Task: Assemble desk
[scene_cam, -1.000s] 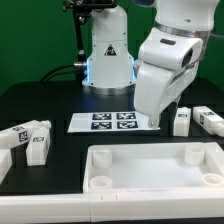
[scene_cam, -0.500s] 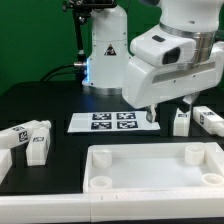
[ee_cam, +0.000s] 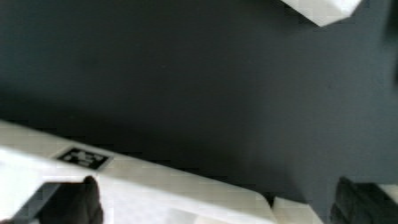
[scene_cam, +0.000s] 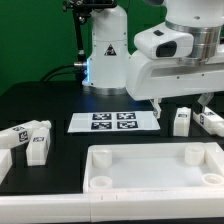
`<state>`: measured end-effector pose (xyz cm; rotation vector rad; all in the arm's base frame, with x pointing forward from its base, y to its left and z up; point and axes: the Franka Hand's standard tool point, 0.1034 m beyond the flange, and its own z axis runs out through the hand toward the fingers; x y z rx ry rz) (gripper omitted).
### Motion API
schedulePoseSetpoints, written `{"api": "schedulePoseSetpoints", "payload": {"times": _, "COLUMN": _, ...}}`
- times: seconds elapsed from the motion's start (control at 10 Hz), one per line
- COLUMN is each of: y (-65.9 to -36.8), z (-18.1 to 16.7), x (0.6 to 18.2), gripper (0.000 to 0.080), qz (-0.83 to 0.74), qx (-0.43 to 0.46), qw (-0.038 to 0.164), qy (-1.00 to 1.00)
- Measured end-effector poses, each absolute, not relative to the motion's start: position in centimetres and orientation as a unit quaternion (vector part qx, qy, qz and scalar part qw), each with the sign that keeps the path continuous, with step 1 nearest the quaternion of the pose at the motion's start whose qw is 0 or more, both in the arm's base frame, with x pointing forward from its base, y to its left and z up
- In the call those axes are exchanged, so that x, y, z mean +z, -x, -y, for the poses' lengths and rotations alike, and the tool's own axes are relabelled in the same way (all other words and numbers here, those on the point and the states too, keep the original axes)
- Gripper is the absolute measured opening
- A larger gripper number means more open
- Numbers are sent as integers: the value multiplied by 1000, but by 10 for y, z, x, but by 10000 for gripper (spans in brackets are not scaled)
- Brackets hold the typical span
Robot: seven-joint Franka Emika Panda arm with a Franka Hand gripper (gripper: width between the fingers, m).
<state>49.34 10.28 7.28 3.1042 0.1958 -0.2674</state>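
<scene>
The desk top (scene_cam: 155,168), a wide white rimmed tray with round sockets in its corners, lies at the front of the black table. Two white square legs (scene_cam: 30,138) lie at the exterior view's left. Two more legs (scene_cam: 181,120) lie at the right, just beyond the top. My gripper (scene_cam: 181,105) hangs open above those right legs and the top's far edge, holding nothing. In the wrist view the gripper (ee_cam: 222,205) shows dark fingertips (ee_cam: 68,200) wide apart over the white desk top (ee_cam: 160,185), which carries a small tag (ee_cam: 80,157).
The marker board (scene_cam: 113,122) lies flat in the middle of the table, to the exterior view's left of the gripper. The robot's white base (scene_cam: 108,55) stands behind it. A white piece (ee_cam: 329,8) shows at the wrist view's corner.
The gripper has swung round and shifted toward the exterior view's right, from beside the marker board to above the right legs. Its jaws stayed open.
</scene>
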Motion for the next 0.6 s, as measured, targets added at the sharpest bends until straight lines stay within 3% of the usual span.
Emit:
{"api": "schedulePoseSetpoints", "payload": {"times": 0.3, "y": -487, "z": -112, "x": 64, "gripper": 649, "qz": 123, "qx": -120, "qw": -58, "qy": -984}}
{"api": "schedulePoseSetpoints", "payload": {"times": 0.6, "y": -484, "z": -114, "x": 65, "gripper": 649, "qz": 139, "qx": -135, "qw": -61, "qy": -979}}
